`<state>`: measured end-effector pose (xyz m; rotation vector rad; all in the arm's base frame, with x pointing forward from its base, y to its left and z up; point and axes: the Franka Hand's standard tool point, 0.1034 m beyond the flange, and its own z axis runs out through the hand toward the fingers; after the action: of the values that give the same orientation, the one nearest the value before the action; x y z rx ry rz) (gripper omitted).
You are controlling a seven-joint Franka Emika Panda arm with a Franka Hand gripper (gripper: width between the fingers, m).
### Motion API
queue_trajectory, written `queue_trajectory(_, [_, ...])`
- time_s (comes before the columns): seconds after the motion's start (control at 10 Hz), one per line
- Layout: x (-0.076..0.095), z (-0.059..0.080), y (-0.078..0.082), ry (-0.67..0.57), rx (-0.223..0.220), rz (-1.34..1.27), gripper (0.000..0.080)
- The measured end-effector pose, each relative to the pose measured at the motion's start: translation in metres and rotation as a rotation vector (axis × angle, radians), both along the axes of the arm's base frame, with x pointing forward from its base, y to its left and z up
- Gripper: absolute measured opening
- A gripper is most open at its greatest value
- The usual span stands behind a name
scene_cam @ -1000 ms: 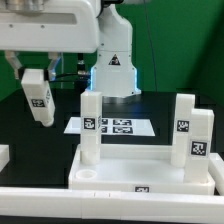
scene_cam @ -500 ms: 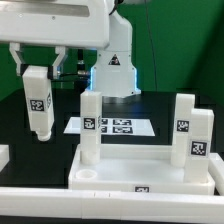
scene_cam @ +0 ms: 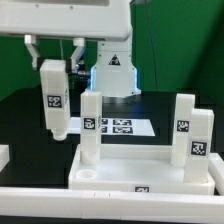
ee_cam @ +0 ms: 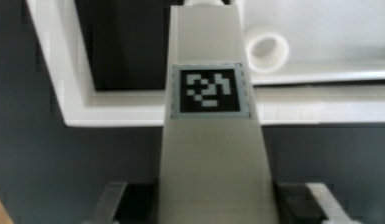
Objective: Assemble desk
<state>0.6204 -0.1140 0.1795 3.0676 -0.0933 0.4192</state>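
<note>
The desk panel (scene_cam: 140, 172) lies flat at the front of the black table, rim up. Three white tagged legs stand upright in it: one (scene_cam: 90, 125) at its left back corner and two (scene_cam: 185, 118) (scene_cam: 200, 138) at the right. My gripper (scene_cam: 53, 55) is shut on a fourth leg (scene_cam: 53, 100), which hangs about upright just left of the panel, above the table. In the wrist view that leg (ee_cam: 210, 130) runs out from between my fingers (ee_cam: 121, 200). Its tag (ee_cam: 212, 92) faces the camera, and the panel's rim with an open round socket (ee_cam: 269, 47) lies to the right of the leg.
The marker board (scene_cam: 120, 127) lies on the table behind the panel. The arm's base (scene_cam: 112, 70) stands at the back. A white piece (scene_cam: 3, 156) shows at the exterior view's left edge. A white bar (scene_cam: 100, 208) runs along the front.
My gripper has carried the held leg up and toward the exterior view's right, closer to the panel. The leg has turned from tilted to about upright.
</note>
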Motion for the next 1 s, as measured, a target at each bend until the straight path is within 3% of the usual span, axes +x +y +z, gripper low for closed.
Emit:
queue_trajectory(0.3, [-0.001, -0.001, -0.004, -0.022, -0.015, -0.002, 0.029])
queue_trajectory(0.4, [0.002, 0.0, -0.007, -0.078, -0.045, 0.0, 0.029])
queue_trajectory(0.8, [0.018, -0.011, 0.031, -0.117, -0.045, 0.04, 0.029])
queue_trajectory(1.0, [0.017, -0.012, 0.031, -0.108, -0.037, 0.025, 0.029])
